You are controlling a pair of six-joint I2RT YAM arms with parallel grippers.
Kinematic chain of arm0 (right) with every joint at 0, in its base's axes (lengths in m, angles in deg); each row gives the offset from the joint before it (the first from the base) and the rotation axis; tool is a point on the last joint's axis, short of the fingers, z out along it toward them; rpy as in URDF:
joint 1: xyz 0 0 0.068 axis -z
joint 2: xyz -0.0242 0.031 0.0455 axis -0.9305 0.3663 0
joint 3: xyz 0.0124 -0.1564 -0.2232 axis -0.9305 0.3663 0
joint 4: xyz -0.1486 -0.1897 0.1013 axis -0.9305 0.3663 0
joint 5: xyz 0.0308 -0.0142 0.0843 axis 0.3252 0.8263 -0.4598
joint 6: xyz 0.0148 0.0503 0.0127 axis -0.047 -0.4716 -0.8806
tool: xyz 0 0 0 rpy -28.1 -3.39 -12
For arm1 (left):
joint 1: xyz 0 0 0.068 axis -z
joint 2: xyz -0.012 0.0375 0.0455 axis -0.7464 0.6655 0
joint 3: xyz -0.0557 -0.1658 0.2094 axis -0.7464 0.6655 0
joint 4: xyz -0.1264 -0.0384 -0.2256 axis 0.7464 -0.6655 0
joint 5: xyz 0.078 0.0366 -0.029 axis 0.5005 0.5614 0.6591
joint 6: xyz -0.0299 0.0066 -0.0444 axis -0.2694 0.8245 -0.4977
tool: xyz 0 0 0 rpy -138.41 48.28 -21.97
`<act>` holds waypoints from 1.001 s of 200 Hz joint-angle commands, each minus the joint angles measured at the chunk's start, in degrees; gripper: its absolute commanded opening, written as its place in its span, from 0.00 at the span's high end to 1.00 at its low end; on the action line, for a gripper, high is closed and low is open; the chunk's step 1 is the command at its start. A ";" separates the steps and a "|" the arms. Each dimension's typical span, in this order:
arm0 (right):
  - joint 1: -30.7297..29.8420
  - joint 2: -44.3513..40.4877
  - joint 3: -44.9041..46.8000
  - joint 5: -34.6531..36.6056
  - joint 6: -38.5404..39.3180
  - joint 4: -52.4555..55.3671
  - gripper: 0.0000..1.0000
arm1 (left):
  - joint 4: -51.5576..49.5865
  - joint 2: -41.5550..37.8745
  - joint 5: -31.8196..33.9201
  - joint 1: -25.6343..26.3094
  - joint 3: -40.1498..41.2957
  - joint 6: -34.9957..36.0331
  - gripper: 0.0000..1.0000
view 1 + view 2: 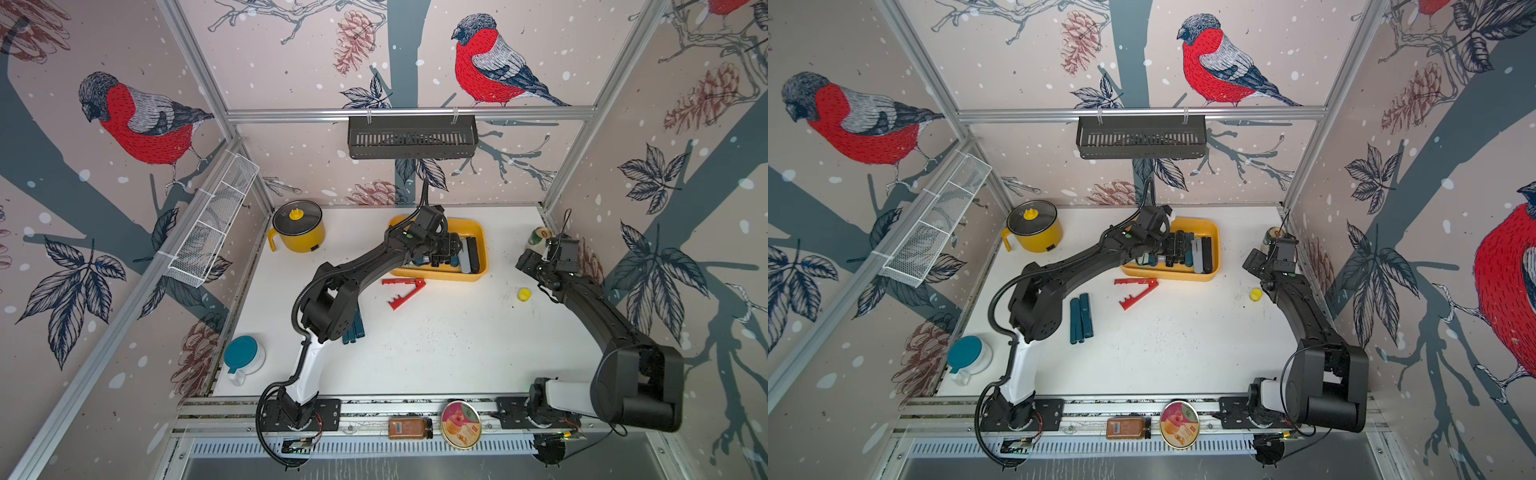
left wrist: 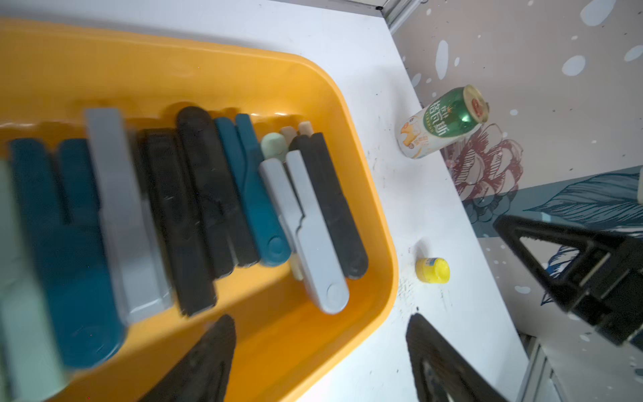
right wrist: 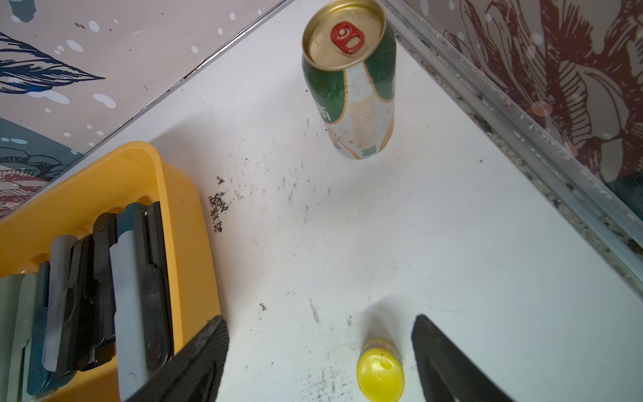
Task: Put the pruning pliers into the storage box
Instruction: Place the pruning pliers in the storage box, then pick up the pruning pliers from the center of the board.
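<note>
**Bimanual cell, top and wrist views.** The storage box (image 1: 478, 232), a shallow yellow tray, sits on the white table (image 1: 436, 353) toward the back wall. Inside it the pruning pliers (image 2: 306, 236) lie folded and packed side by side in a row, teal, grey, black, mint and beige, with some resting partly on their neighbours. The left gripper (image 1: 446, 249) hangs over the box interior. In the left wrist view its jaws stand wide apart with nothing between them, and the nearest pliers there are blurred. Three tools lie outside the box. The red pliers (image 1: 401, 291) are spread in a toothed V on the table just in front of the box, not touching it. Two folded teal pliers (image 1: 1081, 318) lie side by side nearer the front left, close to the left arm's elbow; in a top view that arm covers most of them. The right gripper (image 3: 320, 322) is held above the table to the right of the box, its jaws also wide apart and empty. An upright green-and-white can (image 3: 351, 87) stands in the far right corner. A small yellow bottle (image 3: 381, 372) sits on the table below the right gripper, well apart from the box. A lidded yellow pot (image 1: 297, 228) stands at the back left.
</note>
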 commanded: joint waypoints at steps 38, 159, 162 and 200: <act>0.30 -0.23 -0.06 -0.25 0.74 -1.61 0.16 | -3.32 -23.56 28.01 -0.11 29.05 -5.57 0.10; 0.31 -0.69 0.63 -0.62 0.59 -2.37 0.16 | -9.57 -32.83 29.12 -6.18 49.43 -11.28 0.16; 0.31 -0.68 0.65 -0.60 0.56 -2.37 0.16 | -9.53 -32.61 28.93 -6.25 49.44 -11.32 0.17; 0.32 -0.94 0.50 -0.28 0.66 -1.92 0.16 | -8.80 -31.50 28.10 -6.45 50.73 -11.80 0.24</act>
